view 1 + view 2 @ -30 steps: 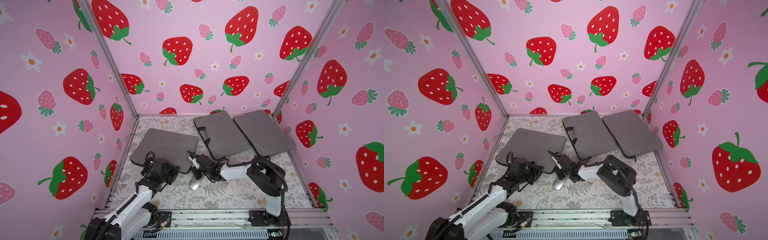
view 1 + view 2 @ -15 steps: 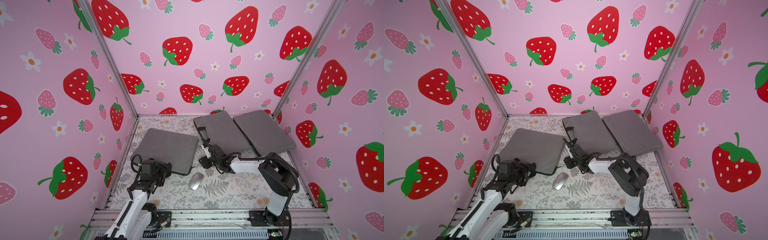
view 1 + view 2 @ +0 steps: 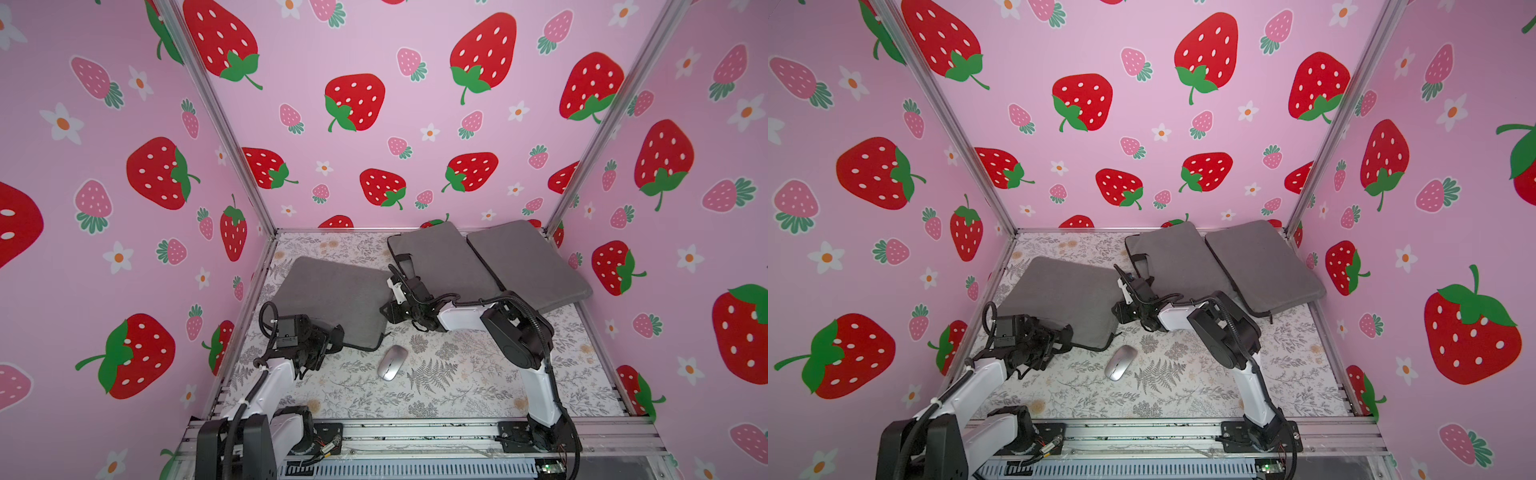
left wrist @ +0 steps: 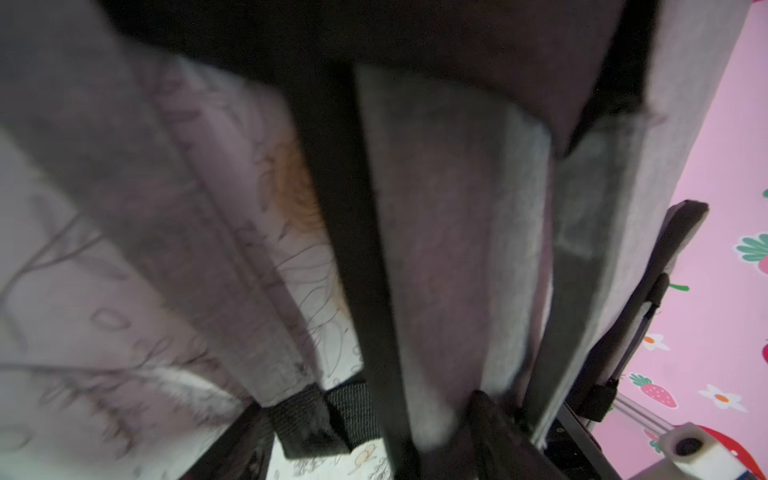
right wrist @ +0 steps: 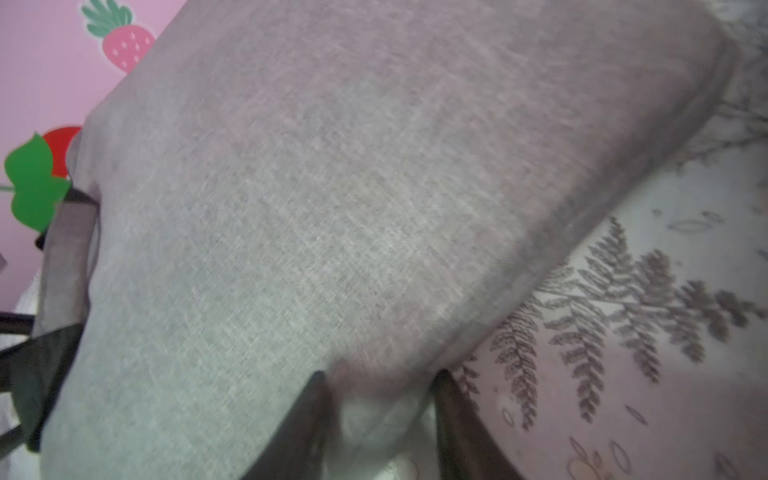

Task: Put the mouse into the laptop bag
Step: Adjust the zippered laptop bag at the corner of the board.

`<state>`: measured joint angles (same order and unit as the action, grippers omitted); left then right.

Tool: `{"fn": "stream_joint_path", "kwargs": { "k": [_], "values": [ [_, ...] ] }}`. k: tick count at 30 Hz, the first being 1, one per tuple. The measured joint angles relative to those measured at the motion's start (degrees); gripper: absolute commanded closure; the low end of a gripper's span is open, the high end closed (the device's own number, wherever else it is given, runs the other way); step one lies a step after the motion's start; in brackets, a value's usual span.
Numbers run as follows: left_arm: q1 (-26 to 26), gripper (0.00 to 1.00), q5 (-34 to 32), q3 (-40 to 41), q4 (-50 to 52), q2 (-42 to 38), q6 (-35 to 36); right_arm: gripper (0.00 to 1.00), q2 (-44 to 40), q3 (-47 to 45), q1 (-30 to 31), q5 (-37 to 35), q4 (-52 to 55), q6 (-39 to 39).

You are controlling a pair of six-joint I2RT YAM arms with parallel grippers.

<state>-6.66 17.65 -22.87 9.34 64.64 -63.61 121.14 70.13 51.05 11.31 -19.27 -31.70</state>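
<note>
The smooth silver oval mouse [image 3: 392,363] looks light, hard, slippery: pinch its flanks; right gripper [image 5: 380,395] clamps the grey fabric laptop bag [image 3: 332,299], left gripper [image 3: 333,333] state unclear

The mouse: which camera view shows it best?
The top views: in both top views the mouse lies whole and uncovered on the table. Neither wrist view shows it; they show grey laptop bag fabric and patterned table.

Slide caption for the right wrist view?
Right gripper pinching the edge of a grey laptop bag, fern-print table beside it.
</note>
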Motion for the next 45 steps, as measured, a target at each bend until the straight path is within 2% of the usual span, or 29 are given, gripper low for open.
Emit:
{"fn": "stream_joint_path", "kwargs": {
  "k": [1,5,8,10,13,16,17,19,22,24,30,32,33,34,39,42,45],
  "values": [
    [0.00,0.31,0.42,-1.03,-1.42,2.40,0.50,1.00,0.00,-0.02,-0.26,0.42,-0.31,-0.46],
    [-0.13,0.31,2.01,-7.10,-4.81,12.22,2.82,1.00,-0.13,-1.95,-0.26,0.46,-3.78,-1.97],
    [-0.24,0.30,1.25,-14.73,-1.33,19.34,5.68,1.00,-1.42,-6.36,0.98,-1.38,-8.63,-2.54],
    [-0.68,0.27,-0.46,-19.96,0.94,23.61,7.91,1.00,-2.47,-8.24,2.62,-2.91,-9.81,-2.58],
    [-2.16,0.15,-3.17,-26.21,3.85,27.43,10.29,1.00,-2.69,-8.44,5.84,-3.78,-9.90,-2.47],
    [-4.17,0.12,-5.90,-33.03,8.26,30.38,12.41,1.00,-1.49,-6.67,9.62,-3.06,-9.18,-1.88],
    [-4.76,0.14,-6.27,-35.12,9.57,31.21,13.14,0.90,-0.76,-5.68,10.86,-2.67,-8.66,-1.62],
    [-5.92,0.15,-7.10,-41.13,14.29,33.55,15.34,0.64,0.63,-3.72,13.07,-1.99,-7.28,-1.36],
    [-6.75,0.13,-9.60,-46.07,18.91,34.32,18.38,0.50,0.70,-2.73,15.34,-1.31,-6.34,-0.37],
    [-7.54,0.12,-11.06,-44.78,21.00,31.12,19.30,0.49,-0.44,-3.28,15.52,-1.51,-5.25,0.55],
    [-10.19,0.11,-15.10,-35.69,27.08,10.25,20.15,0.25,-13.38,-10.93,14.16,-6.12,-0.20,4.35],
    [-9.22,0.11,-15.26,-33.42,27.41,3.23,20.02,0.22,-17.90,-12.59,13.18,-8.48,0.59,5.64],
    [-7.82,0.03,-15.06,-31.71,27.34,-0.98,19.65,0.20,-19.78,-12.98,12.44,-9.40,1.01,6.12],
    [-6.32,0.00,-14.91,-29.92,26.77,-4.17,19.37,0.20,-20.74,-12.96,11.69,-10.10,1.33,6.45],
    [8.00,0.01,-12.57,-14.27,23.56,-18.95,11.04,0.19,-18.10,-10.12,4.48,-12.50,4.24,6.75],
    [16.92,0.01,-12.76,-5.97,22.49,-23.17,5.73,0.18,-12.63,-6.36,0.96,-12.90,7.37,7.17],
    [21.03,0.01,-13.46,-2.69,22.05,-25.00,2.62,0.16,-8.09,-3.32,-0.59,-12.50,9.46,7.41]
  ]
}}
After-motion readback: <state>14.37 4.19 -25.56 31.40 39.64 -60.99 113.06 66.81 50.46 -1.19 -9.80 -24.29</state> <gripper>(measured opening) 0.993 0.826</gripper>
